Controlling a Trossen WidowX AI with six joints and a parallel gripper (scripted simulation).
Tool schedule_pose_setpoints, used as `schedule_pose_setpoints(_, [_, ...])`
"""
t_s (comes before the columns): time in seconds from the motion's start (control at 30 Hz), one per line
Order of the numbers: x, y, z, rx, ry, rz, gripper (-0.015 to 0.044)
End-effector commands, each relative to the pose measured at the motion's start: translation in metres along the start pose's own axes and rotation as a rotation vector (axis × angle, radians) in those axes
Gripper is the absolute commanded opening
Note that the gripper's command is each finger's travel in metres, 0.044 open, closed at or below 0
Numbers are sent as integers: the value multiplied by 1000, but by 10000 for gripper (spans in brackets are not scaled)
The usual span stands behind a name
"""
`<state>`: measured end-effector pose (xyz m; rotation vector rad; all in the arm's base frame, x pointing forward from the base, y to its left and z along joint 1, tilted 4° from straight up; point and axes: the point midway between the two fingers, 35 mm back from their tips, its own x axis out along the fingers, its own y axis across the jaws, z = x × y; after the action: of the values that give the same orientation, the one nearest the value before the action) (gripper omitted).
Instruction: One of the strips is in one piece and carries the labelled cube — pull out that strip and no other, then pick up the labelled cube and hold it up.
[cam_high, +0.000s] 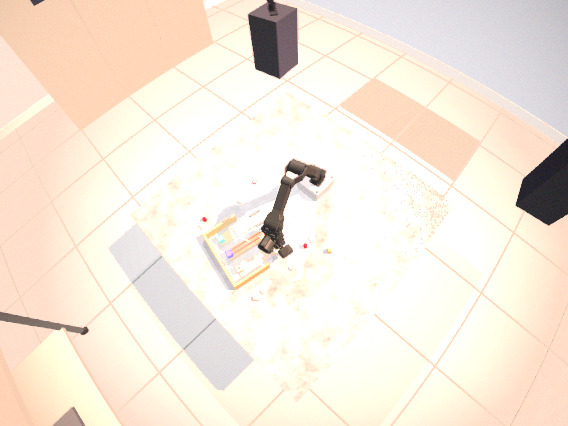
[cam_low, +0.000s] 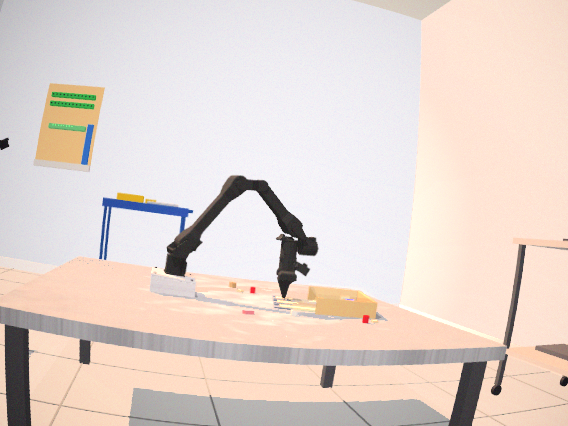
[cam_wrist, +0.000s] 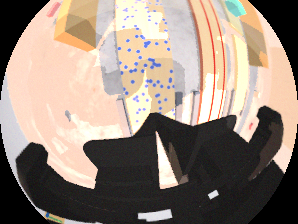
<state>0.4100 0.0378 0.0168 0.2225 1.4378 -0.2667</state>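
Note:
A shallow tan-walled tray (cam_high: 239, 284) (cam_low: 345, 306) (cam_wrist: 79, 26) lies on the table. Several strips run out of its open side toward my arm. In the wrist view I see a white strip with blue dots (cam_wrist: 143, 63), a grey strip (cam_wrist: 176, 23) and a red-lined strip (cam_wrist: 209, 56) (cam_high: 245, 247). A purple cube (cam_high: 229, 253) sits at the far end of the red-lined strip. A teal cube (cam_high: 220, 240) (cam_wrist: 234, 7) sits just beside it. I cannot read a label on either cube. My gripper (cam_low: 284, 295) (cam_wrist: 153, 116) is shut and points straight down at the strips' near ends.
Small red blocks (cam_high: 204, 219) (cam_high: 305, 245) (cam_low: 252, 289) (cam_low: 365, 318) and a yellow bit (cam_high: 328, 251) lie scattered around the tray. The arm's white base (cam_high: 320, 189) (cam_low: 172, 285) stands behind the strips. The table's front edge is well away from the tray.

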Motion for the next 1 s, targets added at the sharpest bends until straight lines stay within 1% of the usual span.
schedule_pose_setpoints(0.0, [3,0,-11,-3,15,-3,0])
schedule_pose_setpoints(0.97, [5,1,-55,-3,19,-3,0])
